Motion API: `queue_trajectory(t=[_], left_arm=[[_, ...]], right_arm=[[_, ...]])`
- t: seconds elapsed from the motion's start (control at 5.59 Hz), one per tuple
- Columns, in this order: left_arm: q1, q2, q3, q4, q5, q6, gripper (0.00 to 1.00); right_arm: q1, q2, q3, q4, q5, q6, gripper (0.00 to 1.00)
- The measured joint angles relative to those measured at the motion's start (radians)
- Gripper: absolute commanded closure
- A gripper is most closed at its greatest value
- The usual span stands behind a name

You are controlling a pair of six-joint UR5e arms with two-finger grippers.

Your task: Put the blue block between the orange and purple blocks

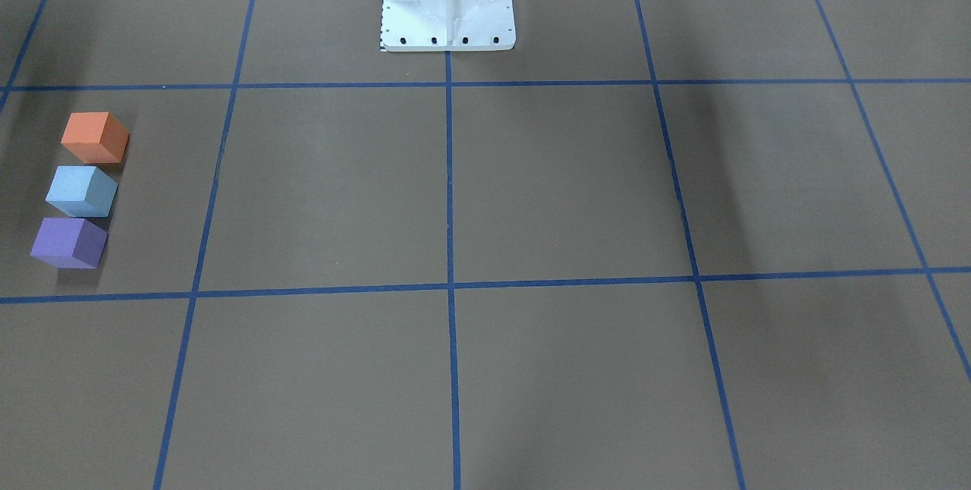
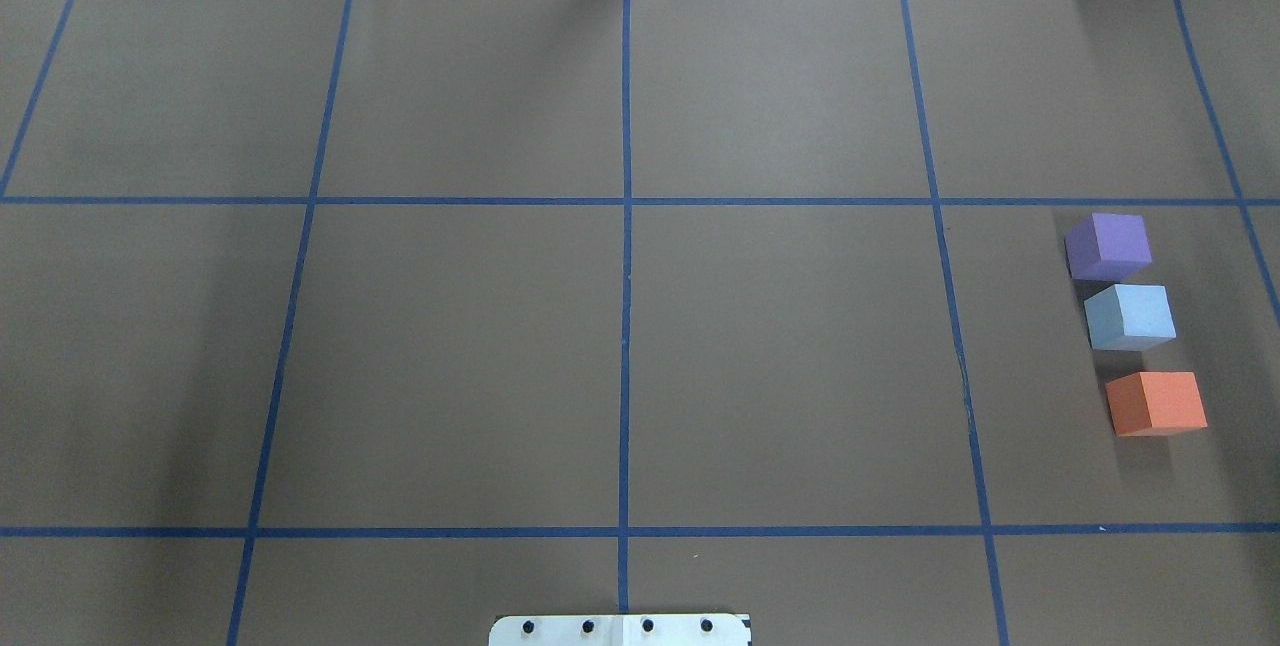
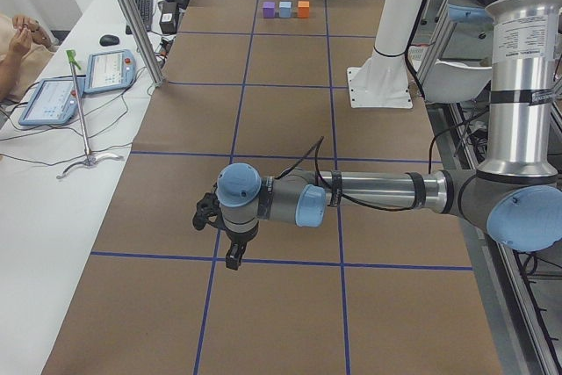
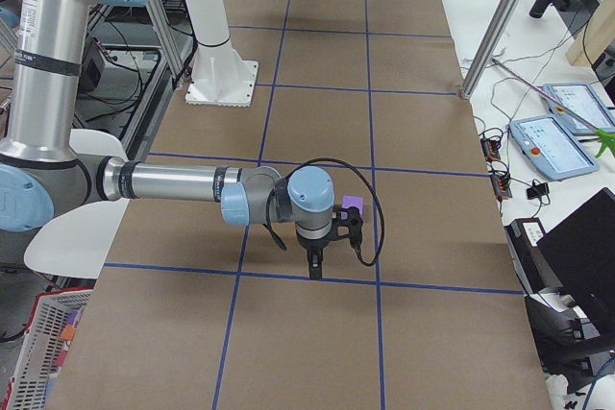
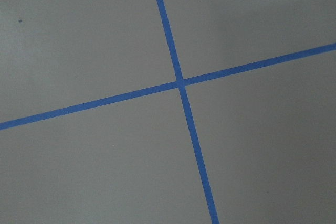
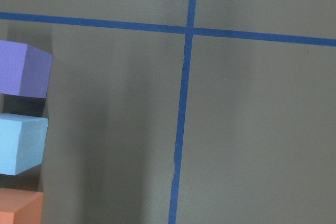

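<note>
A brown surface (image 2: 780,366) is ruled into squares by blue tape lines (image 2: 626,326). Close to its right-hand edge, nearest the robot's side, sits the orange block (image 2: 1157,403). Just beyond it is the blue block (image 2: 1130,316), and just beyond that the purple block (image 2: 1108,246). The three form one short row running away from the robot, with narrow gaps between them. The blue block already lies between the other two, so the placing looks done. All that seems left is for the arms to draw clear. The right arm (image 4: 183,182) hangs high beside the row, and the left arm (image 3: 378,189) hangs high toward the left-hand edge. I cannot tell whether either arm's jaws are released or clenched.
</note>
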Motion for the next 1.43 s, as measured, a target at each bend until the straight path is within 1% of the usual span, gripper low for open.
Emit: queue_trajectory(t=[0.89,1.43], left_arm=[[-0.002,0.010,-0.002,-0.004,0.002,0.000,0.00],[-0.002,0.034,-0.013,-0.014,0.003,0.000,0.00]], right_arm=[[-0.001,0.007,-0.002,0.001,-0.004,0.006,0.00],[-0.001,0.011,-0.001,0.002,-0.007,0.006,0.00]])
